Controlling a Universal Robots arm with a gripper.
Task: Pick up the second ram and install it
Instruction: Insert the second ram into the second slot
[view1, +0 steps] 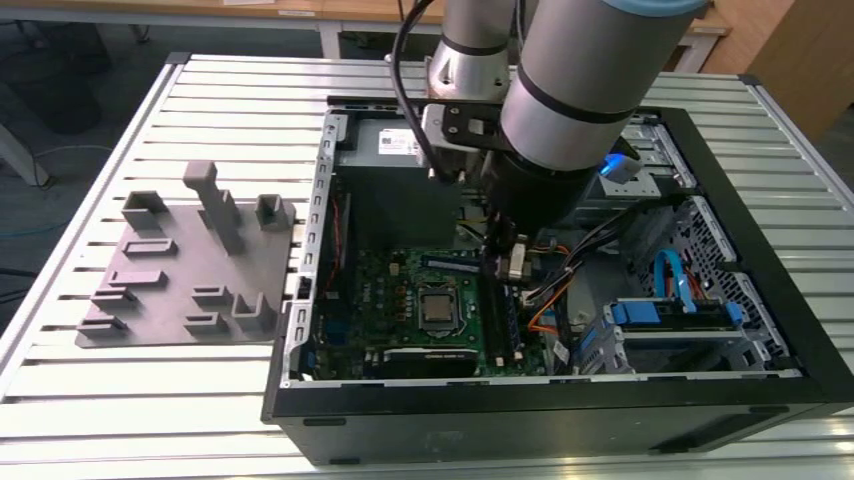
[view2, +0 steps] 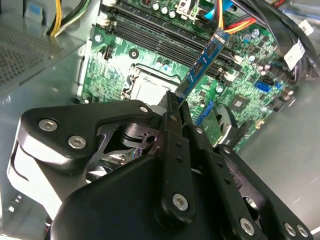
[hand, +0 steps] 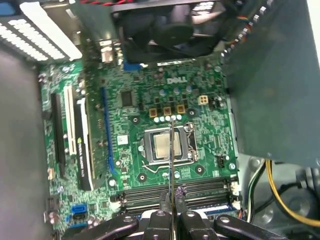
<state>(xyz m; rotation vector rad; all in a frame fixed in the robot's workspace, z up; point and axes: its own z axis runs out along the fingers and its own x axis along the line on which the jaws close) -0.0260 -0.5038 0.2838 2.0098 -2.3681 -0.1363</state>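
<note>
The gripper (view2: 176, 101) holds the memory stick (view2: 202, 62) tight between its closed fingers, above the green board (hand: 130, 125) inside the computer case (view1: 534, 405).

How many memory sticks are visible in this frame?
1. The memory stick is held in the gripper, pointing toward the long black sockets on the motherboard. Another may sit in a socket; the gripper hides part of them.
</note>
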